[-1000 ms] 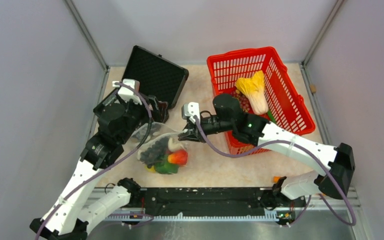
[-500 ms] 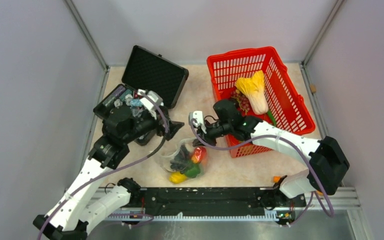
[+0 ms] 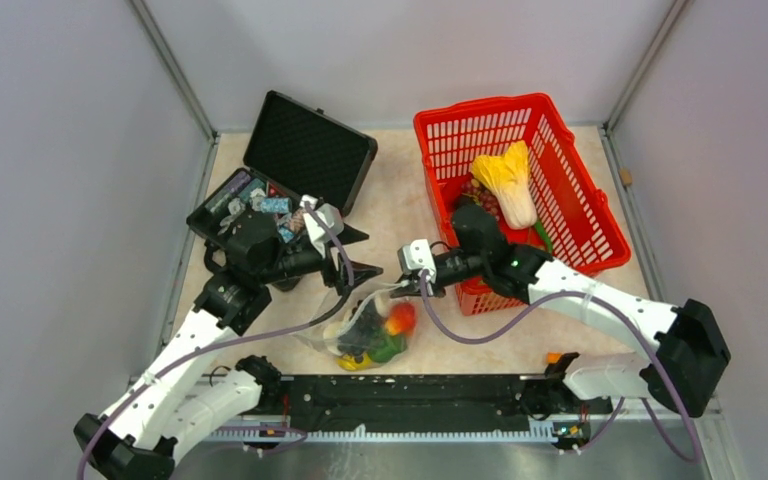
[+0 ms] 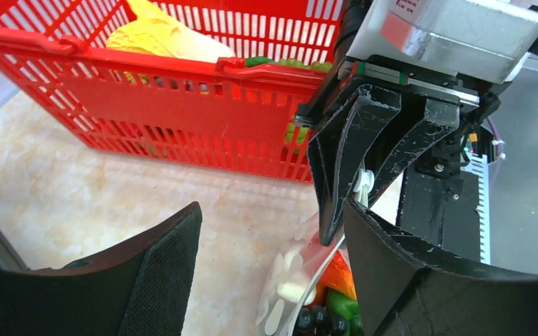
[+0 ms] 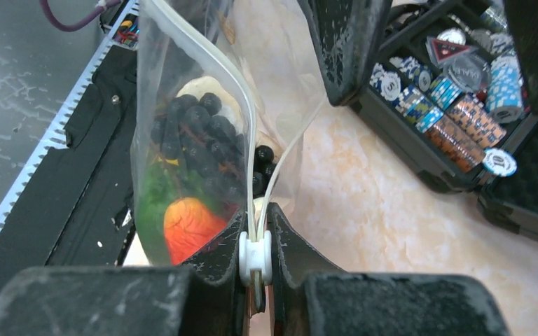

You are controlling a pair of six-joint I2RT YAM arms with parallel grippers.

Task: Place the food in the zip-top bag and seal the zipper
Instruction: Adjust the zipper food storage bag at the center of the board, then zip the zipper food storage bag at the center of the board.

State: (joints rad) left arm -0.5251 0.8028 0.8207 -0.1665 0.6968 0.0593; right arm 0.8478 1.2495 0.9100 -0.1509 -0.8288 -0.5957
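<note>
Currently: sealing step. Right gripper [image 5: 257, 225] clamps zipper [image 5: 255, 252] of zip-top bag [image 5: 182, 105]; left gripper [image 4: 273, 210] agape, empty; next, anchor end beside right gripper.

Right gripper [image 4: 361, 190] pinched zip-top bag [image 4: 288, 283] top at 4 o'clock; red basket [image 4: 182, 94] across 12; left gripper [image 4: 272, 210] jaws apart at 6.

The left arm reaches forward from its base with the elbow bent. Its claw [image 3: 360, 254] points right with the jaws standing wide apart, gripping nothing. The right arm stretches leftward with its wrist low. Its claw [image 3: 407, 286] faces the left one just beside it, jaws pinched tight on the zipper [image 5: 255, 253].
</note>
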